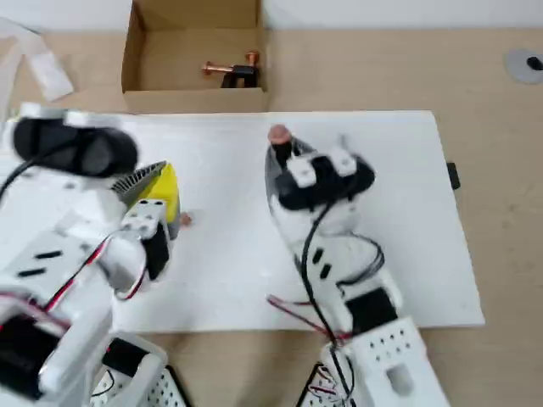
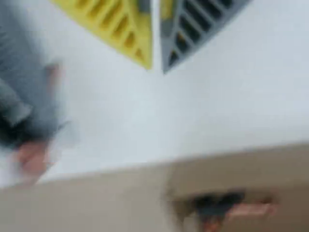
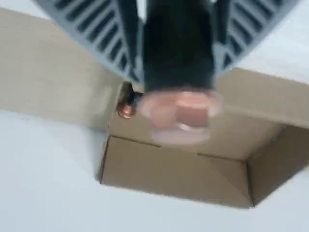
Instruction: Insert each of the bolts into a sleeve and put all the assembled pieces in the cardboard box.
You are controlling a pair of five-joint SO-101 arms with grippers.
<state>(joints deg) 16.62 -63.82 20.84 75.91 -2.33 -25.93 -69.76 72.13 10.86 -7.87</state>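
Your right fingers point(image 3: 96, 29) clamp a sleeved bolt point(image 3: 182, 112) just short of the cardboard box point(image 3: 169, 176), left fingers point(image 2: 120, 34) closed empty; next, lift it over the wall and release.

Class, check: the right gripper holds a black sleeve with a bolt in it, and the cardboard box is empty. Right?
No. The cardboard box is not empty: the high view shows two assembled pieces lying inside. The right gripper does hold a black sleeve with a bolt.
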